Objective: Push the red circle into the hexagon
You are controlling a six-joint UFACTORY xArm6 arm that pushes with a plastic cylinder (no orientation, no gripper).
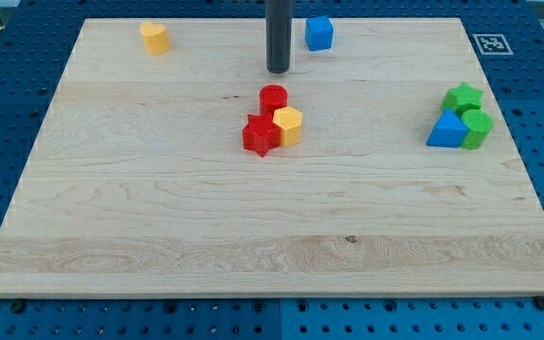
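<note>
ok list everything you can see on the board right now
red circle: 1, red, board centre, touching the two blocks below it
yellow hexagon: 1, yellow, centre, view's right of the red star
red star: 1, red, centre
yellow block: 1, yellow, top left
blue block: 1, blue, top centre
green star: 1, green, right
blue triangle: 1, blue, right
green block: 1, green, right
board: 1, wooden
my tip: 1, dark, just above the red circle in the view
</note>
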